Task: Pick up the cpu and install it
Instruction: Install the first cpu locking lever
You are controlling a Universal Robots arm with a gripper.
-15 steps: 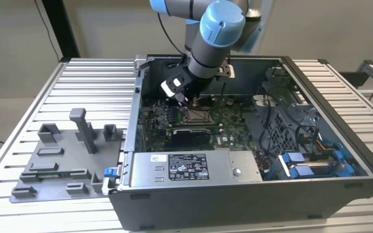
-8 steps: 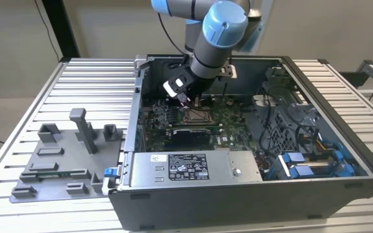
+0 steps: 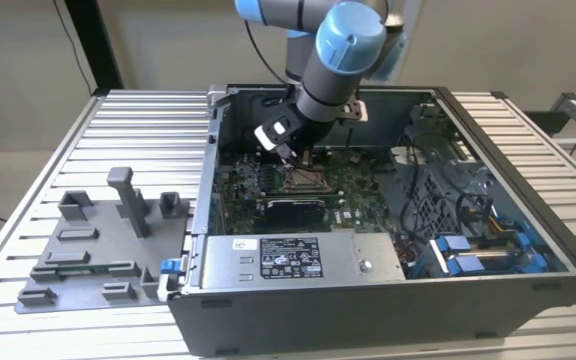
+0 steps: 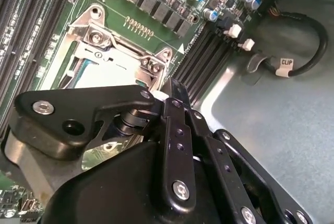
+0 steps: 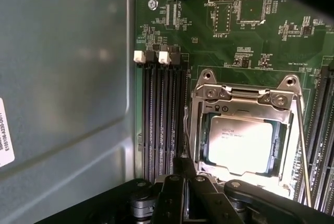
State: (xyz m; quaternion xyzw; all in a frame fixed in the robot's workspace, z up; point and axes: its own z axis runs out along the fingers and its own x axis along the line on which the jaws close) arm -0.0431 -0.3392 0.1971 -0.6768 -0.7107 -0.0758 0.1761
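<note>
the arm reaches down into the open computer case (image 3: 528,202), which lies on a slatted metal table (image 3: 138,135). the gripper (image 3: 293,152) hangs just above the motherboard (image 3: 358,180), over the socket area. in the first wrist view the cpu (image 5: 240,144) lies flat inside the socket, its pale metal top facing up, and the metal frame (image 5: 245,94) runs around its edges. the gripper (image 5: 185,174) sits close to one edge of that frame, beside the dark memory slots (image 5: 159,119). it carries nothing that can be seen. the jaws are shut. in the second wrist view the gripper (image 4: 175,91) overlaps the same frame (image 4: 104,41). a grey plastic fixture (image 3: 98,247) rests on the table at the exterior view's left, well apart from the gripper.
</note>
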